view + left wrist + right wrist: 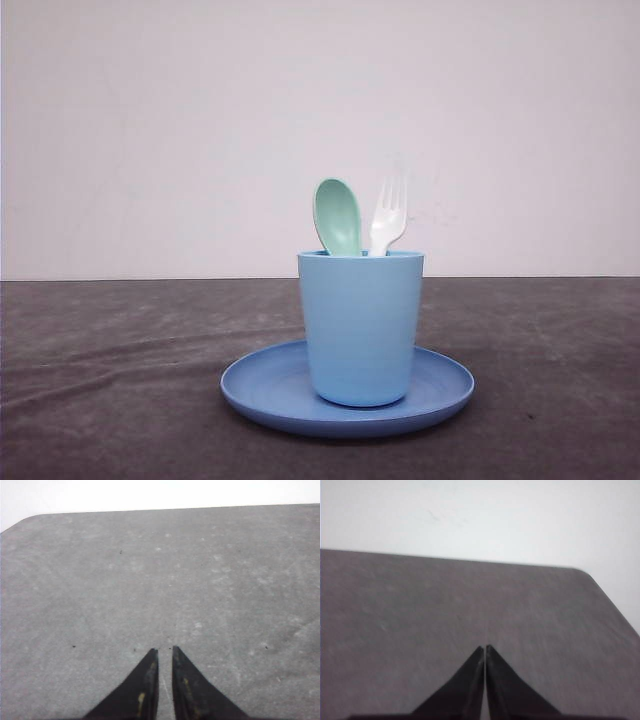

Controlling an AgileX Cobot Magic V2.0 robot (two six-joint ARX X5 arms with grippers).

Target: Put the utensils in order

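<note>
Mint-green spoon (338, 215) and white fork (387, 217) upright in light blue cup (360, 325) on blue plate (440, 385). Left gripper (165, 652) closed, right gripper (484, 649) closed; both empty. Judged complete; nothing further required.

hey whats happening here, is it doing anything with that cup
Nothing is being handled right now. The mint-green spoon and white fork stand in the light blue cup, which sits on the blue plate. The left gripper and right gripper are shut and empty over bare table.
</note>
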